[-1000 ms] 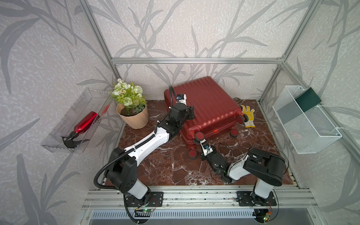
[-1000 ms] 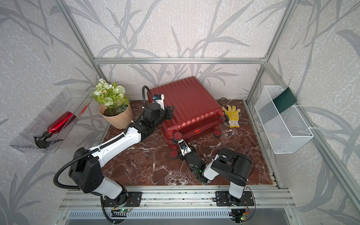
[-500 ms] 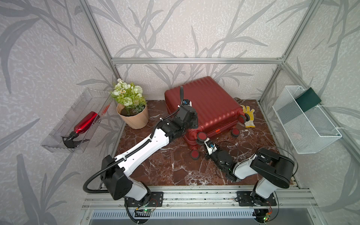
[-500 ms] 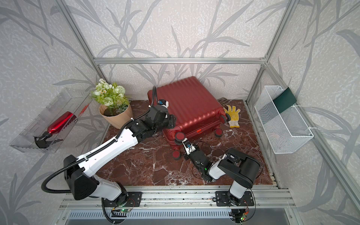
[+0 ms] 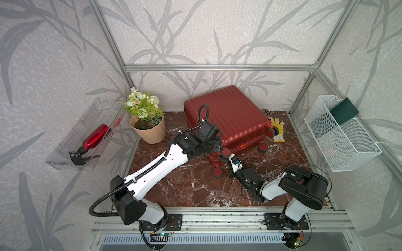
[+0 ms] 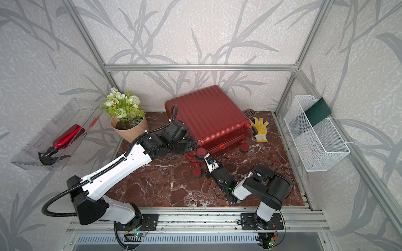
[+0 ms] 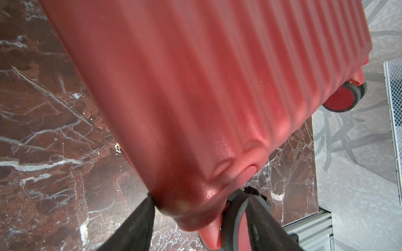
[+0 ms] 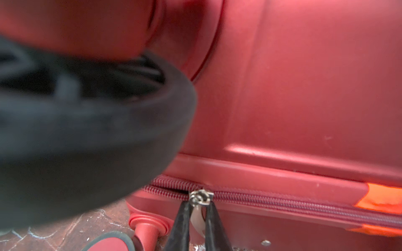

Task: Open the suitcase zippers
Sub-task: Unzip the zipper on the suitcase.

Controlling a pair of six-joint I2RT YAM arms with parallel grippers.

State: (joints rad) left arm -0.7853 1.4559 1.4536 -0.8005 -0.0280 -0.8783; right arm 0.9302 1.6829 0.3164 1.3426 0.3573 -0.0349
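The suitcase (image 5: 228,117) is laid on its broad ribbed face at the far middle of the table (image 5: 174,189). Its wheels are turned to the near side, and a flower pot (image 5: 150,130) is set to its left and a yellow glove (image 5: 277,128) to its right. The zippers (image 8: 282,202) are seen as a thin toothed track along the seam of the near edge. The track is parted on the wheel side of the slider and closed toward the orange label (image 8: 382,200).

The zip pull (image 8: 196,217) is pinched by the right gripper (image 8: 198,204), its jaws narrow. The jaws of the left gripper (image 7: 198,195) are spread wide astride the near-left corner, beside a wheel (image 5: 226,151); whether any pressure is applied cannot be told.

The shell is judged stiff, smooth and light enough to be dragged over the marble when the pull is tugged, so bracing at that corner is advised. The pull is tiny and thin, and is best held close to its root and drawn along the track.
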